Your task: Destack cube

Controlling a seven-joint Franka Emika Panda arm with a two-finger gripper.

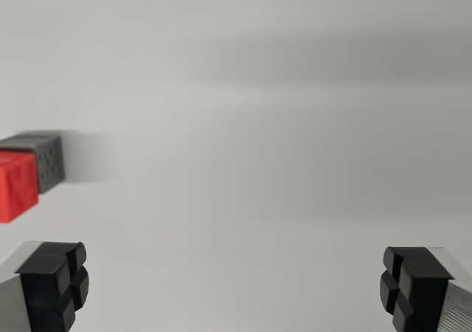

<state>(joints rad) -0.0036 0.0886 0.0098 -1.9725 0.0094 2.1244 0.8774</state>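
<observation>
Claw (234, 288): two black fingertip pads on silver bodies, one at the lower left corner (55, 280) and one at the lower right (413, 284) of the wrist view. The fingers are spread wide, nearly the full width of the picture apart. Nothing lies between them; nothing is held or touched. Each pad shows a cross-shaped groove on its inner face.

Red cube (16, 184): at the wrist view's left edge, partly cut off by the frame, above and just outside the left pad. Bright red, top face and one side face visible. Well clear of the claw.

Grey cube (43, 158): directly behind the red one, touching or very nearly touching it; which, cannot be told. Dark grey, with a grid of small holes on the side facing right. It casts a soft shadow to the right. Whether one cube rests partly on the other or both sit on the surface side by side cannot be told from this angle.

Surface (258, 199): plain, matt, pale grey-white, filling the view. A broad, faint darker band crosses the upper part.

Room: none of it shows beyond the surface.
</observation>
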